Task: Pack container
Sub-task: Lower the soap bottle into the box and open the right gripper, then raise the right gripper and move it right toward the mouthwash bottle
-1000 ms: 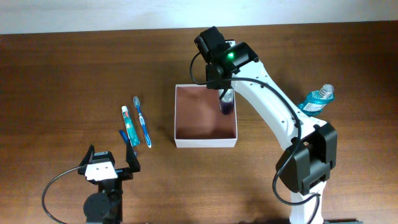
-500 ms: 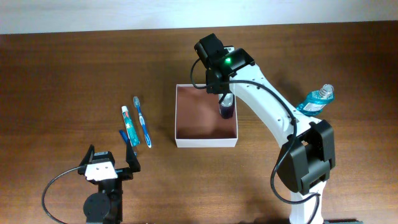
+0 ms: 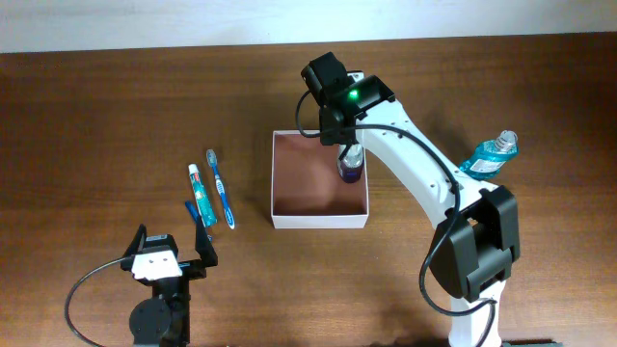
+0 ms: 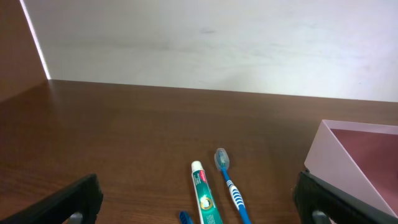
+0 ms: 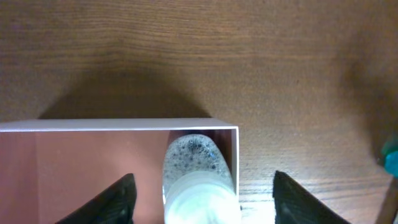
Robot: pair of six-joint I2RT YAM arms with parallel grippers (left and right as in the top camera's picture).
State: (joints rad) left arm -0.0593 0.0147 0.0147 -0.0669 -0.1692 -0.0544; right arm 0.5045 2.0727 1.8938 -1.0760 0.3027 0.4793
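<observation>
The right tool is released, its jaws spread wide either side of the small clear bottle of purple liquid. That bottle stands inside the square white-walled container with a reddish-brown floor, against its right wall near the far corner. One item seems packed. A teal mouthwash bottle right of the container, and a teal toothpaste tube and blue toothbrush left of it, lie unpacked. The left tool, left of the container, gapes empty. The container's floor left of the bottle is bare, but its right wall crowds the right tool.

The right arm has white links, black joints and a green light. The left gripper has black fingers, a white plate and a looping black cable.
</observation>
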